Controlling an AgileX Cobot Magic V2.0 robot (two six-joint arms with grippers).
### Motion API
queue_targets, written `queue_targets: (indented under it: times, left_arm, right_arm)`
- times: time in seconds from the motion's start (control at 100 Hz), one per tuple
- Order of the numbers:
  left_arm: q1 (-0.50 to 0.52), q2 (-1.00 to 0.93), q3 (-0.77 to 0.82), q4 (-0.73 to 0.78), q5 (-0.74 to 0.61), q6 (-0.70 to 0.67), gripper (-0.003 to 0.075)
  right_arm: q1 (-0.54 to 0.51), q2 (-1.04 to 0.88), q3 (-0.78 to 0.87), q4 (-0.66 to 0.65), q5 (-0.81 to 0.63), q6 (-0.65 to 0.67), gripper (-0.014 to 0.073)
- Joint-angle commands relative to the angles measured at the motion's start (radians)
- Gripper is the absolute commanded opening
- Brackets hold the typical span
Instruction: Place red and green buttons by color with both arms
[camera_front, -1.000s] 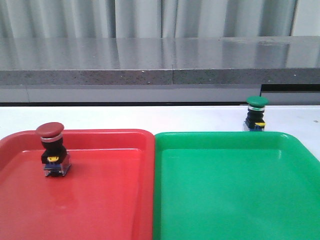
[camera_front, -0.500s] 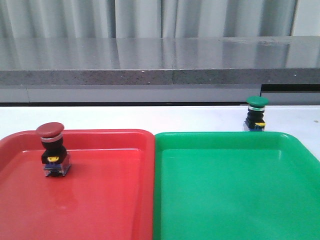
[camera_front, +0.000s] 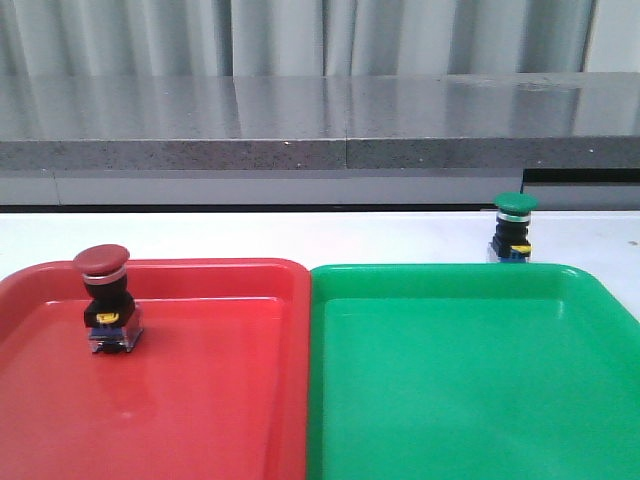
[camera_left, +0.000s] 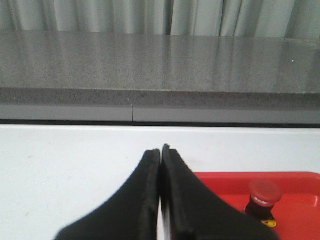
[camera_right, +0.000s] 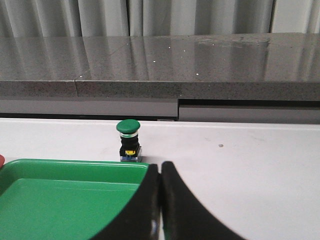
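The red button (camera_front: 103, 285) stands upright inside the red tray (camera_front: 220, 400), near its far left corner; it also shows in the left wrist view (camera_left: 263, 196). The green button (camera_front: 514, 228) stands upright on the white table just behind the green tray (camera_front: 470, 400); it also shows in the right wrist view (camera_right: 128, 140). Neither arm shows in the front view. My left gripper (camera_left: 160, 149) is shut and empty, above the table beside the red tray. My right gripper (camera_right: 160, 165) is shut and empty, held level above the table, short of the green button.
The two trays lie side by side, touching, at the table's front. A grey stone ledge (camera_front: 320, 125) runs along the back of the white table (camera_front: 300, 235), with pleated curtains behind it.
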Motion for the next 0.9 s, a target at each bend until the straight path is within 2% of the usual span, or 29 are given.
queue_targets:
  times: [0.0,0.2,0.57,0.89]
  left_arm:
    - [0.002,-0.047,0.037,0.012,-0.091,-0.008,-0.0019]
    - [0.002,-0.208,0.139,0.004,-0.091,-0.008,-0.0019]
    - [0.002,-0.203,0.205,0.006,-0.168,-0.008,-0.0019]
    - [0.002,-0.203,0.205,0.008,-0.145,-0.008,-0.0019]
  right_arm:
    - [0.001,-0.003,-0.014,0.002,-0.087,-0.002,-0.0067]
    - [0.001,-0.003,-0.014,0.002,-0.087,-0.002,-0.0067]
    - [0.001,-0.003,-0.014,0.002,-0.087,-0.002,-0.0067]
    - [0.001,-0.003,-0.014,0.002,-0.087,-0.002,-0.0067]
